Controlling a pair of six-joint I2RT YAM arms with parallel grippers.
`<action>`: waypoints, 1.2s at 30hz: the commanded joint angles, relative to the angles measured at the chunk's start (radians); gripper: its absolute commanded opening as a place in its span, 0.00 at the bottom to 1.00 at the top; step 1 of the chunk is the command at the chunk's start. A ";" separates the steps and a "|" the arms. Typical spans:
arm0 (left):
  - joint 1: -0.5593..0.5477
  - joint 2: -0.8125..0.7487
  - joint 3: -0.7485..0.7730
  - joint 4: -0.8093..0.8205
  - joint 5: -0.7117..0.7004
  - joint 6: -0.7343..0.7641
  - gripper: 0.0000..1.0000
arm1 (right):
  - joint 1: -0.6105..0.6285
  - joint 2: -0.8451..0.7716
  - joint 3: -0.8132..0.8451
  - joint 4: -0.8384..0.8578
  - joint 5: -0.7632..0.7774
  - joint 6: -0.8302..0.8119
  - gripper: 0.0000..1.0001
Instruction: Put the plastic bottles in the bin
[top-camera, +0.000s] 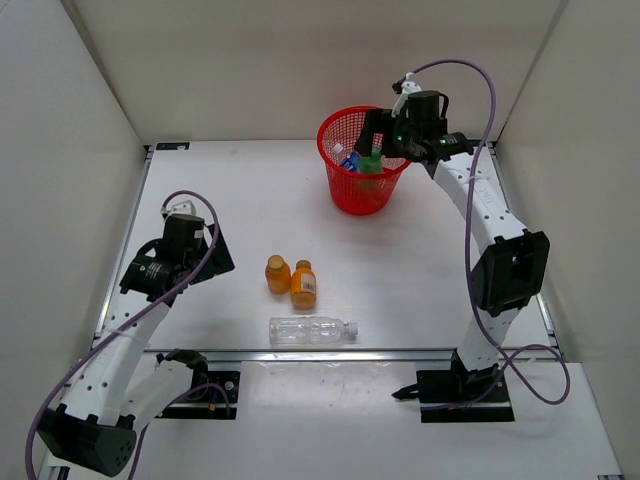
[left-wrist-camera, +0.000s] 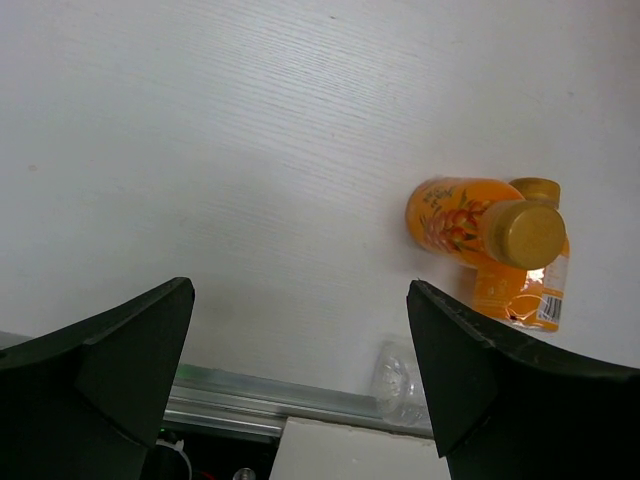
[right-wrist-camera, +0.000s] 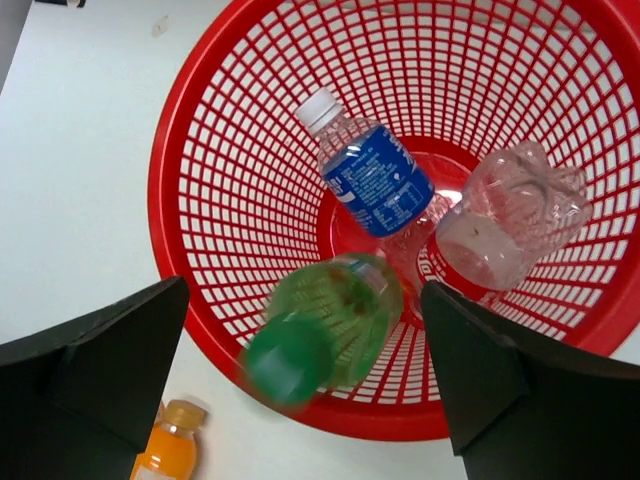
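Green bottle (right-wrist-camera: 325, 335), cap-up slant, over bin (right-wrist-camera: 220, 180)

There are a red mesh bin (right-wrist-camera: 230, 150), green bottle (right-wrist-camera: 325, 330), blue-labelled bottle (right-wrist-camera: 378, 180) and 2 orange bottles (left-wrist-camera: 450, 215).

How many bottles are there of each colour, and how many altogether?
Orange bottles: 2, on the table
Green bottle: 1, blurred, at the mouth of the red bin
Blue-labelled bottle: 1, in the bin
Clear bottles: 2, the long clear bottle on the table, the other clear bottle in the bin
Total: 6 bottles
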 joint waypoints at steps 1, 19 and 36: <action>-0.034 0.022 0.027 0.042 0.041 0.023 0.99 | 0.025 -0.054 0.016 0.008 -0.006 0.000 0.99; -0.347 0.267 0.096 0.257 0.140 0.140 0.99 | -0.130 -0.673 -0.535 -0.121 0.264 0.024 0.99; -0.347 0.480 -0.025 0.482 0.057 0.145 0.98 | -0.376 -0.907 -0.790 -0.199 0.190 0.023 0.99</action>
